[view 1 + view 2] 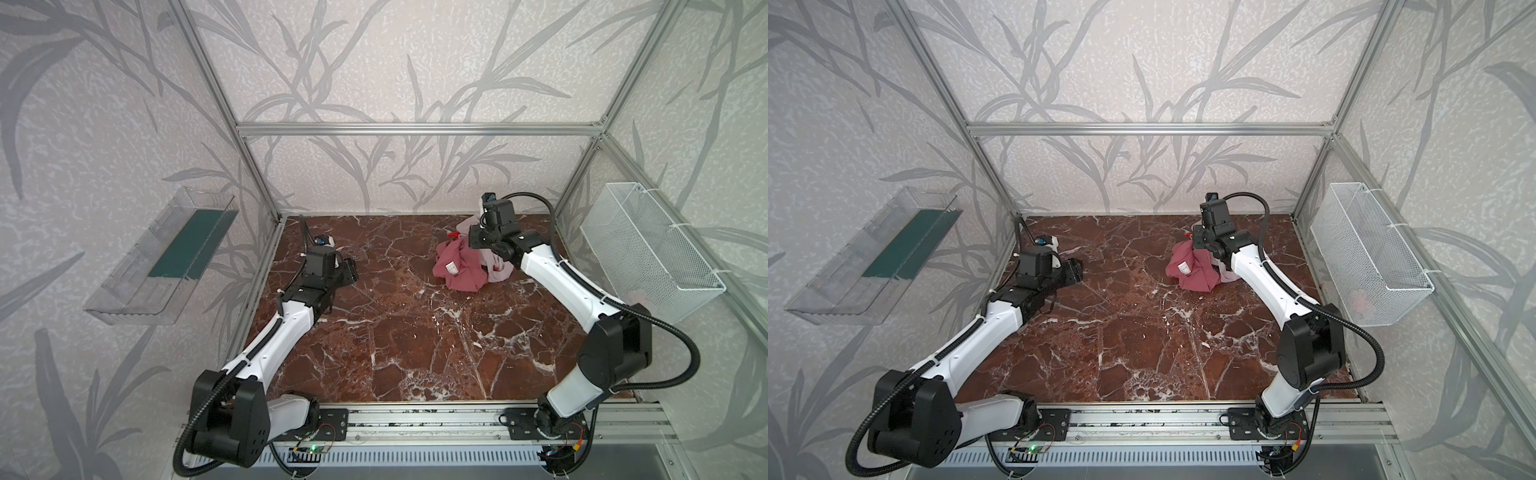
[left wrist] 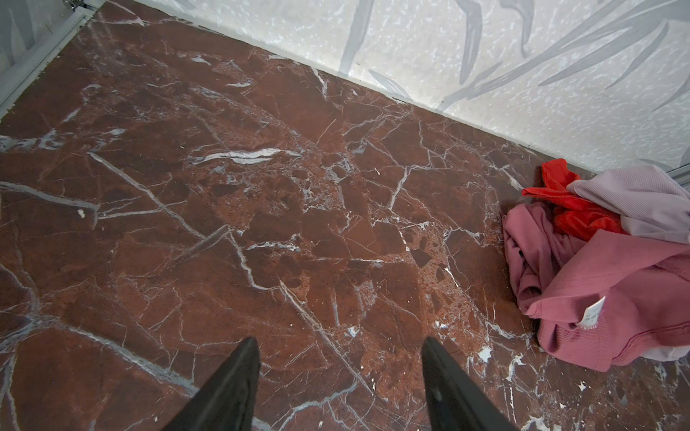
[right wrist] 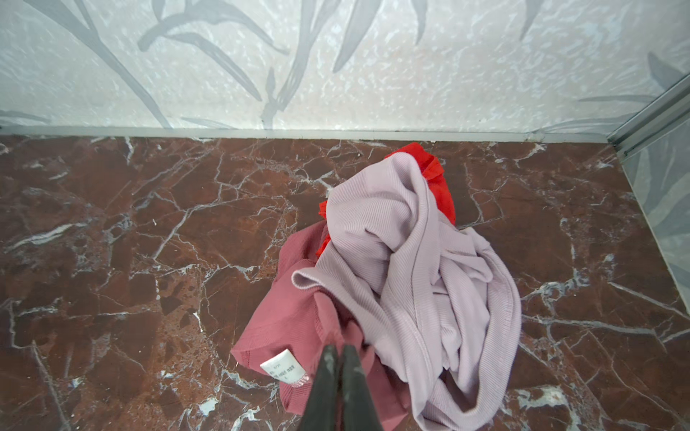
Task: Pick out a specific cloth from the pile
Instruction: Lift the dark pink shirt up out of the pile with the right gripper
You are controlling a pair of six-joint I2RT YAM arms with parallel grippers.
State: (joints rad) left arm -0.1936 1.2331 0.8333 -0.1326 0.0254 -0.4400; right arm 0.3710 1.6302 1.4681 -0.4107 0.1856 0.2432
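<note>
The pile (image 3: 395,283) lies near the back wall on the right. In it, the cloth (image 3: 295,321), dusty rose with a white label, sits under a pale lilac cloth (image 3: 410,261), and a bright red cloth (image 3: 440,186) is behind. My right gripper (image 3: 339,349) is shut, its tips pinching a raised fold of the cloth (image 1: 461,270). In both top views the right gripper (image 1: 478,249) hangs over the pile, tips hidden. My left gripper (image 2: 339,341) stands open over bare floor, far to the left of the cloth (image 2: 605,298); it shows as well at the left gripper (image 1: 353,270).
A white wire basket (image 1: 648,249) hangs on the right wall with something pinkish (image 1: 1360,301) inside. A clear plastic tray (image 1: 166,257) is fixed to the left wall. Metal frame posts stand at the back corners, and the red marble floor (image 1: 395,332) spreads between the arms.
</note>
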